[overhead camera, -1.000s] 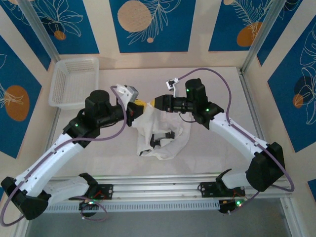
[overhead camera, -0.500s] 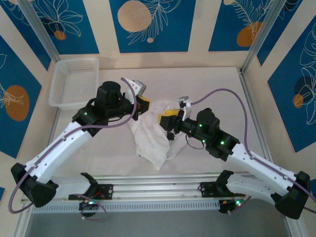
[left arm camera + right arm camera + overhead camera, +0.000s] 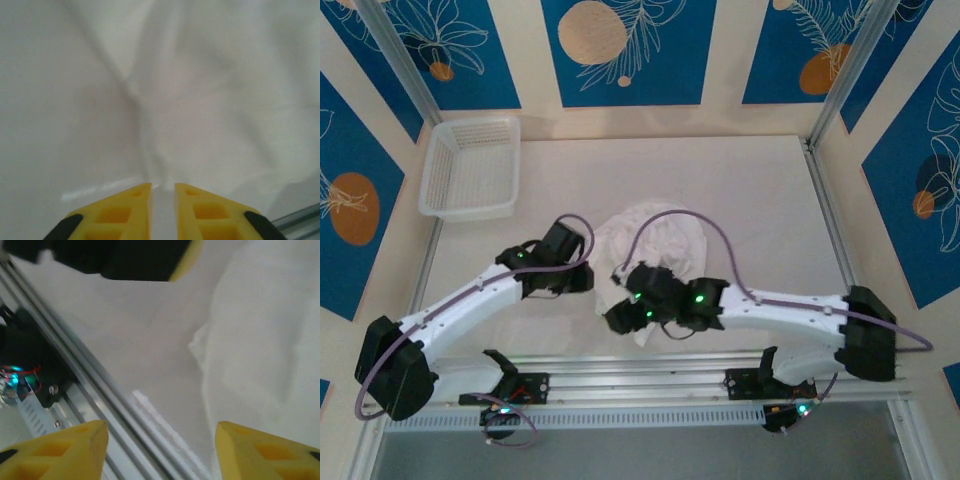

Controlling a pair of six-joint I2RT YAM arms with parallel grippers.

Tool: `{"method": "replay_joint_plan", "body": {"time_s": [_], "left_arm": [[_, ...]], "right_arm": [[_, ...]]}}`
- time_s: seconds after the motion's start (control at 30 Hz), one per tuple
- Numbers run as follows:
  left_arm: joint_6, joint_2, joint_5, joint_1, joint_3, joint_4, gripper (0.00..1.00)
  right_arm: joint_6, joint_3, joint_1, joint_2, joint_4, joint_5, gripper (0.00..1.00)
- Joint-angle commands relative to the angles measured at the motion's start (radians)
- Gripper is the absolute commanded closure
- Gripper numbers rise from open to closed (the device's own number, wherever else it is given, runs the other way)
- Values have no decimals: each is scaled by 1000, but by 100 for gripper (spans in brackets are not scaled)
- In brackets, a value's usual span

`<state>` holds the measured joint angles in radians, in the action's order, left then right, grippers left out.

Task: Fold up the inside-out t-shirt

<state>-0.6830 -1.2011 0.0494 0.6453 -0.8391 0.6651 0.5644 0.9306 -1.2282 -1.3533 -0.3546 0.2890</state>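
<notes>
Inside-out t-shirt point(image 3: 665, 240) lies bunched mid-table, its near flap trailing toward the front rail point(image 3: 100, 390). Closest to that rail, the right gripper point(image 3: 161, 432) hovers half open and empty at the flap's edge, probably placed to take hold there. Just beyond, the left gripper point(image 3: 162, 189) is parted only a crack over the cloth's left side, clamping nothing visible. The cloth is white, creased and unspread, with no fold made. The mesh basket point(image 3: 468, 212) sits far left.

The far half of the desk point(image 3: 750, 180) and its right side lie open. The basket point(image 3: 470, 170) blocks the far-left corner. Along the near rail point(image 3: 650, 380) the left arm point(image 3: 470, 300) and right arm point(image 3: 790, 305) lie low, crowding the bunched t-shirt point(image 3: 665, 235) from the front.
</notes>
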Motion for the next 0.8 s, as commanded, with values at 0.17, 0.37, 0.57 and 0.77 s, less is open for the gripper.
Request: {"method": "replay_joint_plan", "body": {"time_s": [0.17, 0.37, 0.57, 0.77], "left_arm": [[-144, 107, -123, -65, 41, 14, 69], [-56, 165, -107, -77, 67, -6, 67], [80, 203, 268, -75, 165, -248, 68], [138, 184, 396, -69, 214, -339, 50]], "right_arm": [[8, 232, -38, -422, -222, 432, 44], [-3, 242, -40, -377, -227, 431, 100], [-27, 44, 60, -103, 13, -44, 100], [53, -95, 265, 85, 192, -378, 100]]}}
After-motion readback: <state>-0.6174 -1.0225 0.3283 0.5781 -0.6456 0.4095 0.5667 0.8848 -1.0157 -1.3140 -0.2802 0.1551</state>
